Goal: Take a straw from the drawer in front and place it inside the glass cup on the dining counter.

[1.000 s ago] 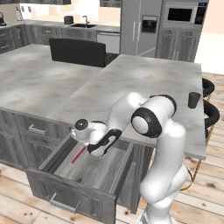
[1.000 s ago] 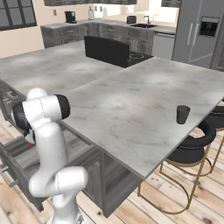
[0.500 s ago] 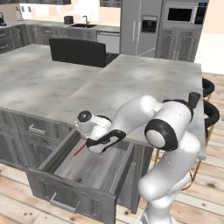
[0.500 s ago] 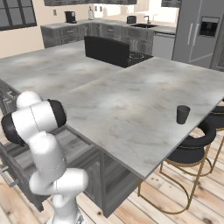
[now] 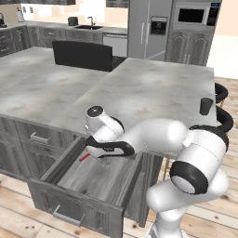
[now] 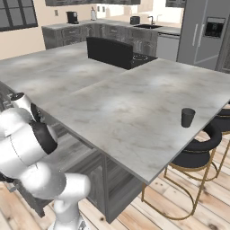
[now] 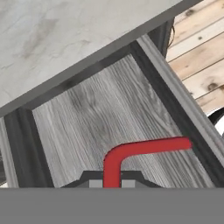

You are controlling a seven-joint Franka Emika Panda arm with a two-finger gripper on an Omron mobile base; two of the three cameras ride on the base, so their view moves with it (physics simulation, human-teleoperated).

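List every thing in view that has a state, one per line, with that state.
drawer: pulled open, its wood-grain bottom showing.
straw: held in the gripper, off the bottom of the open drawer, bent end showing, its stem running down between the finger tips.
gripper: down over the drawer, closed on the straw.
glass cup: upright on the dining counter, nothing in it.
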